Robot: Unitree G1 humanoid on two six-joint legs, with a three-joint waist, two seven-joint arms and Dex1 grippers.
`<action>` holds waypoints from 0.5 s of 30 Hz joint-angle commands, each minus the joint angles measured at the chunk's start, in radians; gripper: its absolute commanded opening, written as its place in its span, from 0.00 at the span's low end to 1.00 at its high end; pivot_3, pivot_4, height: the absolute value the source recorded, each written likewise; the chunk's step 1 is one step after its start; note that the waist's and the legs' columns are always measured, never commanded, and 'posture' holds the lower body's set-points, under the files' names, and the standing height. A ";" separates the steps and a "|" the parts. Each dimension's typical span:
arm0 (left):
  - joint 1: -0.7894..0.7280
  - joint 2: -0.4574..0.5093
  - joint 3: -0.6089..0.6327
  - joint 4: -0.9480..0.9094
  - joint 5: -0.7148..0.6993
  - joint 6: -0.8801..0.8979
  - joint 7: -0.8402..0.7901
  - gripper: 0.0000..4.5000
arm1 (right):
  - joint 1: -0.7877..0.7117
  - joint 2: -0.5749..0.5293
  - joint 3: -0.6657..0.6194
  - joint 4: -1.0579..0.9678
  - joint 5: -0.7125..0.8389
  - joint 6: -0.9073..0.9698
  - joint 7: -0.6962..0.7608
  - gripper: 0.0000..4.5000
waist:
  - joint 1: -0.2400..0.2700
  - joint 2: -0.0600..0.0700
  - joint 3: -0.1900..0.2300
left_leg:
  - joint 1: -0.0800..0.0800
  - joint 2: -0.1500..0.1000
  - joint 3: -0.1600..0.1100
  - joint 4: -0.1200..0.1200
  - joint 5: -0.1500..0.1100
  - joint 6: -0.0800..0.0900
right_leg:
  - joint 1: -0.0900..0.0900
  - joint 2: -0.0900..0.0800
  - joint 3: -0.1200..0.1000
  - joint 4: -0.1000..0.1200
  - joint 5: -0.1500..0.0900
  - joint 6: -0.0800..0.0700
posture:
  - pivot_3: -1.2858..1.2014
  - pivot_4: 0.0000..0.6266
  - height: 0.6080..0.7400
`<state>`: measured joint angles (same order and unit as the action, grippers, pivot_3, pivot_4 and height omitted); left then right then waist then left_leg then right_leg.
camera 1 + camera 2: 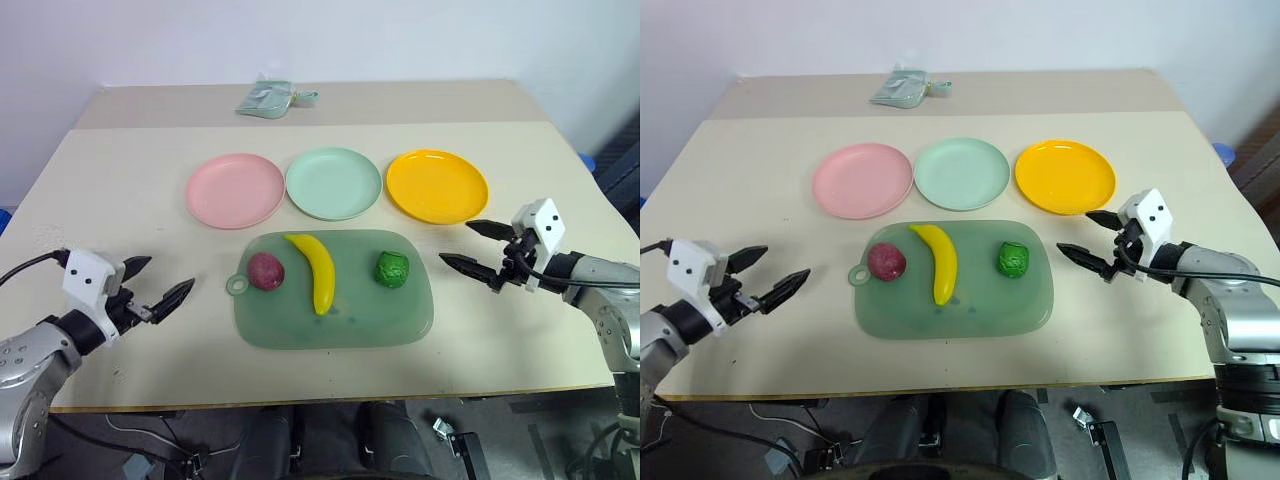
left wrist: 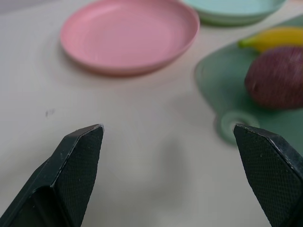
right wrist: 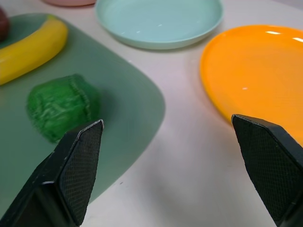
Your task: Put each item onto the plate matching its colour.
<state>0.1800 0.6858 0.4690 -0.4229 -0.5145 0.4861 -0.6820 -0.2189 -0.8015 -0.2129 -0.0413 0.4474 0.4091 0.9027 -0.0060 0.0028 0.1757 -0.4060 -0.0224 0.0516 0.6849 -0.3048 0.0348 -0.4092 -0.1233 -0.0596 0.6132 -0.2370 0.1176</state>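
- Left tool [image 1: 160,283]: fingers apart, empty, above the tabletop [image 1: 120,190] left of the green tray [image 1: 400,325].
- Right tool [image 1: 468,245]: fingers apart, empty, right of the tray.
- On the tray: red-purple fruit [image 1: 266,271] left, banana [image 1: 318,271] centre, green ball [image 1: 391,269] right.
- Beyond the tray: pink plate [image 1: 235,190], mint plate [image 1: 333,183], yellow-orange plate [image 1: 437,186], left to right.

Beige table [image 1: 120,180] against plain pale wall [image 1: 300,40]; dark floor [image 1: 560,440], perhaps carpet
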 commanded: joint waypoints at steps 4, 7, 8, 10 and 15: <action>-0.114 0.022 -0.054 0.045 -0.039 0.026 -0.042 1.00 | 0.045 0.004 -0.090 -0.080 0.017 0.013 -0.082 0.99 | 0.002 0.000 0.000 | 0.000 0.000 0.000 0.000 0.000 0.000 | 0.000 0.001 0.000 0.000 0.000 0.000 | 0.52 0.24 1.00; -0.171 0.028 -0.093 0.066 -0.046 0.040 -0.068 1.00 | 0.090 -0.008 -0.132 -0.100 0.061 0.043 -0.055 0.99 | 0.005 0.000 0.000 | 0.000 0.000 0.000 0.000 0.000 0.000 | 0.000 0.004 0.000 0.001 0.000 0.000 | 0.52 0.24 1.00; -0.187 0.028 -0.103 0.066 -0.057 0.045 -0.082 1.00 | 0.101 -0.010 -0.137 -0.109 0.067 0.045 -0.046 0.99 | 0.008 0.000 0.000 | 0.000 0.000 0.000 0.000 0.000 0.000 | 0.000 0.004 0.000 0.001 0.000 0.000 | 0.52 0.24 1.00; -0.221 0.030 -0.125 0.067 -0.081 0.065 -0.105 1.00 | 0.106 -0.011 -0.140 -0.115 0.069 0.038 -0.038 0.99 | 0.011 0.000 0.000 | 0.000 0.000 0.001 0.001 0.000 0.000 | 0.000 0.004 -0.001 0.001 0.000 0.000 | 0.52 0.24 1.00; -0.305 0.055 -0.226 0.077 -0.067 0.079 -0.168 1.00 | 0.124 -0.031 -0.140 -0.182 0.141 0.074 0.044 0.99 | 0.017 0.000 0.000 | 0.000 0.000 0.001 0.001 0.000 0.000 | 0.000 0.005 -0.001 0.001 0.000 0.001 | 0.52 0.24 1.00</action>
<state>-0.1039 0.7199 0.2634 -0.3315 -0.5800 0.5680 -0.8208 -0.0983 -0.8074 -0.3253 -0.1528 0.5435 0.4767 0.9096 0.0113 0.0029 0.1757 -0.4058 -0.0226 0.0529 0.6862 -0.3044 0.0352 -0.4088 -0.1184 -0.0602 0.6144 -0.2368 0.1181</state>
